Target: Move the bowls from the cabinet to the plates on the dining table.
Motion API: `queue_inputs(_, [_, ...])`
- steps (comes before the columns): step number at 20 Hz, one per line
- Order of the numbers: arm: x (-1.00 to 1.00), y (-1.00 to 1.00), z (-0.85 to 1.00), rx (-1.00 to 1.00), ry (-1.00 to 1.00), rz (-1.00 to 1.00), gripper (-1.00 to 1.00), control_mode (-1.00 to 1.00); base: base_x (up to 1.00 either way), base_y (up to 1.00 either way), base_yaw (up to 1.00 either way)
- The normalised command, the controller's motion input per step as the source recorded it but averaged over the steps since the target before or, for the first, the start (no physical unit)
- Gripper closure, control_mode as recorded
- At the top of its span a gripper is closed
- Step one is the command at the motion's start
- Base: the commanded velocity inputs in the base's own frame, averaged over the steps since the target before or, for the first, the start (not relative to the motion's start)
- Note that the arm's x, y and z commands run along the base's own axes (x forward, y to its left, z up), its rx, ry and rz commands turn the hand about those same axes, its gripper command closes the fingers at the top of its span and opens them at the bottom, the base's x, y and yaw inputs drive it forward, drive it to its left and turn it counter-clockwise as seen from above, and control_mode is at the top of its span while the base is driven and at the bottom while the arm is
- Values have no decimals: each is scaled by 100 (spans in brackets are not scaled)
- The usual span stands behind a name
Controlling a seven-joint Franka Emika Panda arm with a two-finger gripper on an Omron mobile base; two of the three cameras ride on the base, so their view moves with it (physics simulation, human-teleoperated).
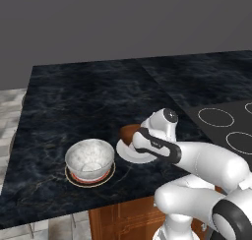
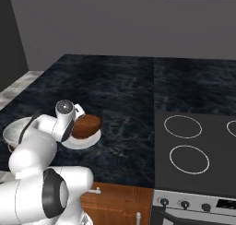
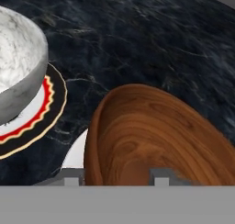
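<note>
At centre frame the gripper [image 3: 118, 176], jaws apart astride its rim, sets the brown bowl [image 3: 156, 140] on the white plate [image 2: 82, 140], matching the marbled bowl [image 1: 90, 158] already on its plate.

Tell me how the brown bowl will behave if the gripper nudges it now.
The brown bowl looks rigid and glossy, so it would probably slide rather than flex. It sits on the white plate, barely wider than it, so a push could carry it off the rim onto the table. Its rounded, deep shape suggests it may rock or tip.
</note>
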Motion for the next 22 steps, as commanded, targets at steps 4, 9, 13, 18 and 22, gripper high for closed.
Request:
queue_inputs(4, [0,0,0,0,0,0,-100,-100,0,0,0])
queue_inputs(9, [0,0,0,0,0,0,-100,-100,0,0,0])
queue_inputs(13, [-5,0,8,0,-1,0,-100,-100,0,0,0])
queue_inputs(18, [-30,0,24,4,-9,0,-100,-100,0,0,0])
queue_inputs(22, [-38,0,22,7,-10,0,-100,-100,0,0,0])
